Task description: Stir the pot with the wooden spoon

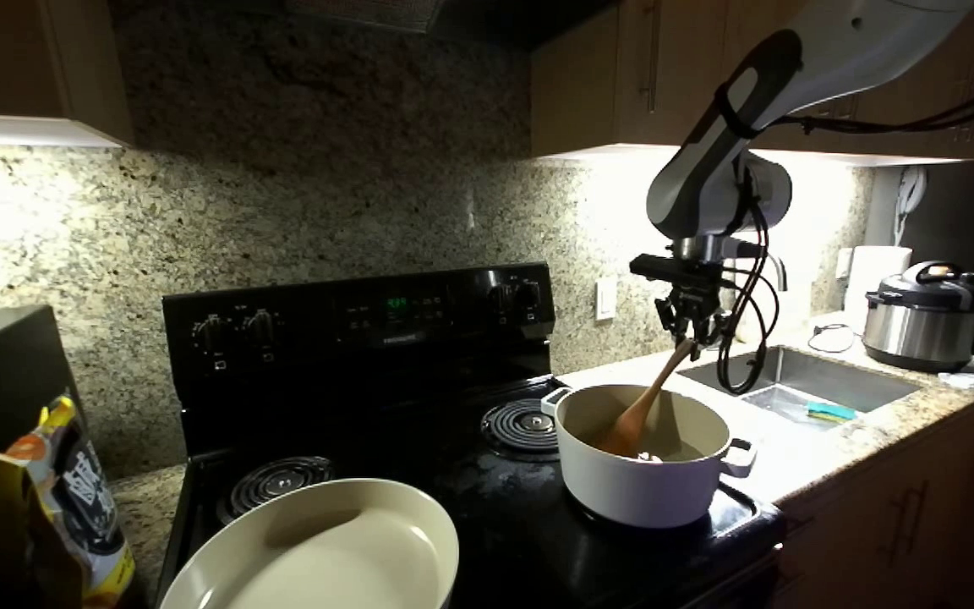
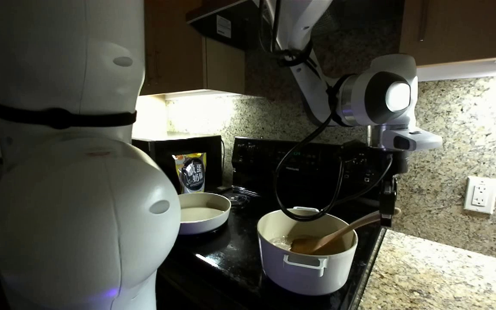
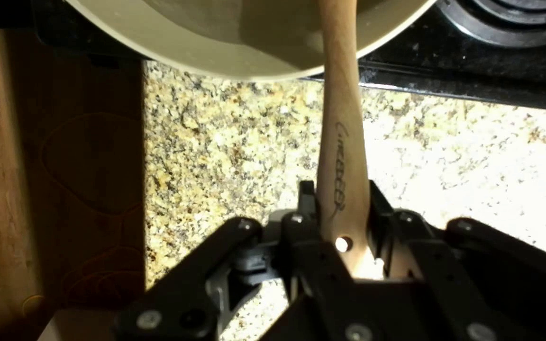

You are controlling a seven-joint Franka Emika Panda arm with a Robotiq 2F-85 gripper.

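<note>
The round white pot (image 1: 635,495) stands on the stove's corner beside the counter. It also shows in an exterior view (image 2: 302,275), and its rim crosses the top of the wrist view (image 3: 197,61). The wooden spoon (image 1: 639,414) leans over the pot's rim with its head down inside, near some clear or whitish contents. My gripper (image 1: 690,338) is shut on the handle end of the spoon, outside and above the rim on the counter side. In the wrist view the fingers (image 3: 341,203) press both sides of the spoon handle (image 3: 341,137). The bottom of the spoon's head is hidden.
A large cream oval dish (image 1: 326,558) sits on the stove left of the pot. A yellow-and-grey snack bag (image 1: 85,507) stands behind it. A sink (image 1: 825,381) and a steel cooker (image 1: 927,321) are along the counter. A backsplash wall with an outlet (image 2: 481,194) stands behind the gripper.
</note>
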